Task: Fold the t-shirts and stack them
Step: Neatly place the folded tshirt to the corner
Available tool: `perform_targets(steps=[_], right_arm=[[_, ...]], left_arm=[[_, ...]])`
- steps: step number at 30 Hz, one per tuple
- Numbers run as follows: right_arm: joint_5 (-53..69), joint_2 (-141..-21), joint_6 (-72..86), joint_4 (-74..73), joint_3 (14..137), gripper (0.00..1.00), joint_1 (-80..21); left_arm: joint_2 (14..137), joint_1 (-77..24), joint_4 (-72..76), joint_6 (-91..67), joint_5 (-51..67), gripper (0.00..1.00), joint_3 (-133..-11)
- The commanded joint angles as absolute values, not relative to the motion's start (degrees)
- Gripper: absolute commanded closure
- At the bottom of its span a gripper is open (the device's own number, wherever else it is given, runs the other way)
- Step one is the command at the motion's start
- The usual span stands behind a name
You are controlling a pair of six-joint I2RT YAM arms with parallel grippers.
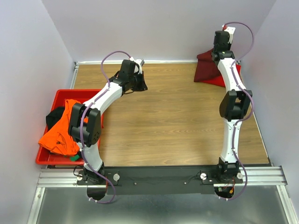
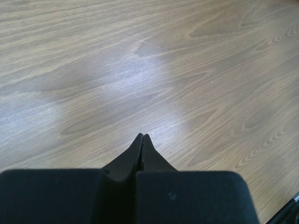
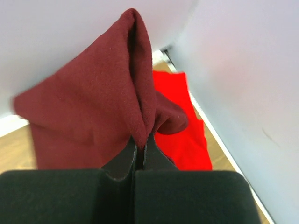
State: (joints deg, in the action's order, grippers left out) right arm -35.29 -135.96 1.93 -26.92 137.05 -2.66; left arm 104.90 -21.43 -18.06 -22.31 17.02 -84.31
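At the far right corner of the counter (image 1: 177,126), the dark maroon t-shirt (image 3: 88,107) is drawn up into a bunched peak. It is pinched in the right end effector (image 3: 140,140), whose fingers are clamped narrow on the cloth. The shirt's lower part spreads down to the wood by the back wall. Just beside it lies the bright red t-shirt (image 3: 180,135), along the right wall. Well apart, toward the far left, the left end effector (image 2: 142,136) sits over bare wood, fingers pressed together and holding nothing. At the left edge, a red plastic tray (image 1: 60,94) carries a crumpled orange t-shirt (image 1: 58,135) and a black t-shirt (image 1: 53,117).
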Motion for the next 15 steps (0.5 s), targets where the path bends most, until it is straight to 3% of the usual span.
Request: perform_targets(steps=[1,5,6,7,8,10,12,13,15], right_arm=[[-33.76,-133.24,5.53,-25.31,133.25,1.0,2.72],[-30.42,-134.82,8.34,-25.23,130.79,0.98,7.11],[-29.54,-134.82,8.78,-25.31,130.17,0.9,8.86],[-28.05,-134.82,9.75,-25.31,128.95,0.57,9.4],[-27.86,-134.48,9.93,-25.31,128.5,0.42,10.01],[-26.56,-133.69,10.11,-25.4,127.45,0.28,10.02],[-24.97,-131.59,10.98,-25.4,125.78,0.06,10.02],[-23.48,-130.88,11.6,-25.4,125.34,0.0,9.93],[-21.72,-129.38,12.39,-25.4,124.2,0.0,9.84]], left_arm=[[104.68,-21.18,-17.23,-21.97,18.98,0.99,-83.5],[104.85,-21.27,-16.79,-21.88,19.95,0.99,-83.23],[104.94,-21.27,-16.79,-21.8,20.13,0.99,-83.06],[104.94,-21.27,-16.7,-21.8,20.13,0.99,-83.06],[104.94,-21.27,-16.7,-21.8,20.21,0.99,-83.06],[104.94,-21.36,-16.61,-21.8,20.39,0.98,-83.06],[104.94,-21.45,-16.44,-21.88,20.39,0.96,-83.14],[104.94,-21.45,-16.52,-21.88,20.39,0.95,-83.06],[104.68,-21.36,-16.52,-21.97,20.22,0.93,-83.06]])
